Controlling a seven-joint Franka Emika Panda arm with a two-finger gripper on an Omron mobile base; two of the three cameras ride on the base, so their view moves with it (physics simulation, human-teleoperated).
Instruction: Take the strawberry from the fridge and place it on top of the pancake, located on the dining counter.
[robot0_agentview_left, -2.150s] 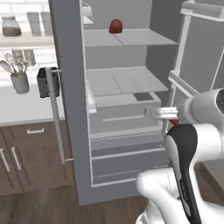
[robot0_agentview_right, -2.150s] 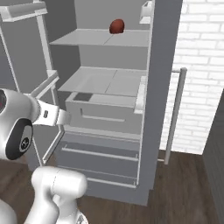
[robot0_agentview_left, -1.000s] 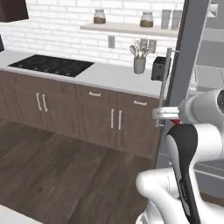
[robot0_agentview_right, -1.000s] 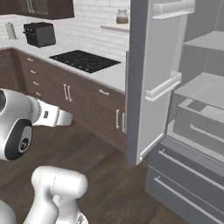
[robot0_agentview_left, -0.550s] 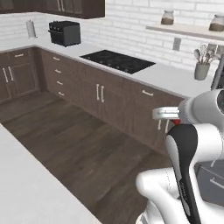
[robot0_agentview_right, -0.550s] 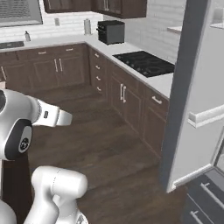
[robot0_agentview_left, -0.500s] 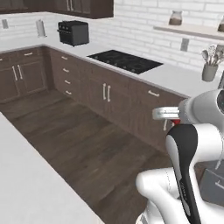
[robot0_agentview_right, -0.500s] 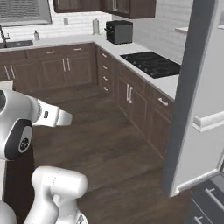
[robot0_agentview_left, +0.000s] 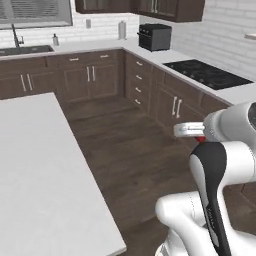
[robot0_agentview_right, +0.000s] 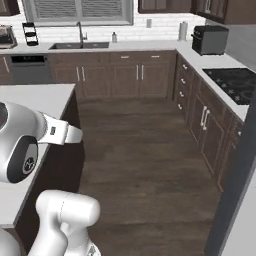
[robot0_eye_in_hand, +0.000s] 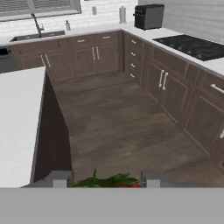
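One strawberry (robot0_eye_in_hand: 114, 181), its green leaves and a sliver of red showing, sits between the two finger tips (robot0_eye_in_hand: 60, 180) of the pincer (robot0_eye_in_hand: 105, 180), which is clenched on it above the dark wood floor (robot0_eye_in_hand: 127, 131). One white-topped table (robot0_agentview_left: 40, 180) lies to the left. Along the far walls run brown cabinets (robot0_agentview_right: 125, 75) carrying one sink (robot0_agentview_right: 80, 45), one black toaster oven (robot0_agentview_left: 155, 37) and one black cooktop (robot0_agentview_left: 207, 74).

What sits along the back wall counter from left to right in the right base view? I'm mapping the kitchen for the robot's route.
Black wire rack → chrome sink tap → small soap bottle → pale canister → black toaster oven.
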